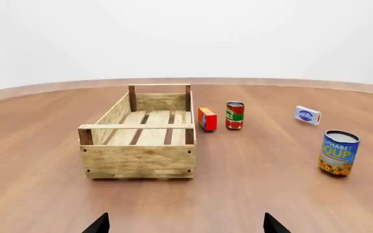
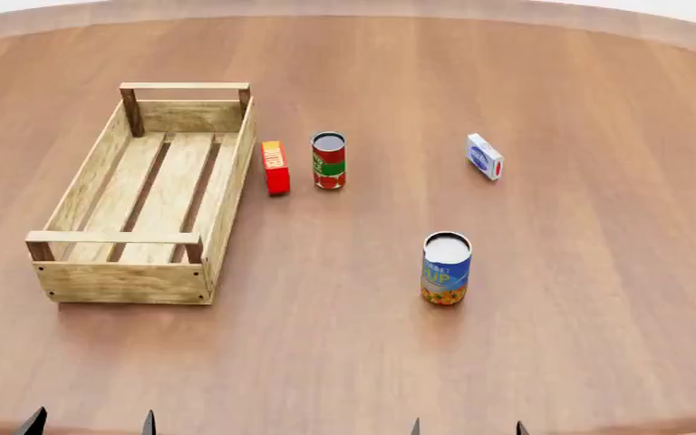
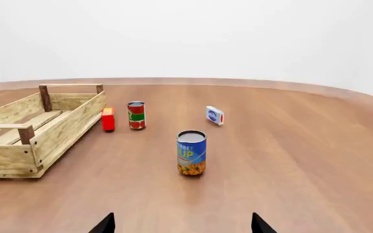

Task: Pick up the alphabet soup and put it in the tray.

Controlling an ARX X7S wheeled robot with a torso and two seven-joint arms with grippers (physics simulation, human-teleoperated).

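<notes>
At the bottom left of the head view only the two dark tips of my left gripper poke into the frame, spread apart with nothing between them. Above them, filling the left third of the frame, sits the tray on the wooden table, its slatted floor bare. Just beside its right plank, in the upper middle-left, a small red box stands on edge, and close to the right of that a can with a red and green label stands upright.

Right of centre and lower in the frame stands the alphabet soup, upright, alone, well apart from the tray and from both my grippers. In the upper right-of-centre lies a small blue and white box, apart from the rest.

At the bottom edge, right of centre, the tips of my right gripper show, likewise wide apart and holding nothing. In the right wrist view the soup stands in mid-frame, ahead of those spread fingertips.
</notes>
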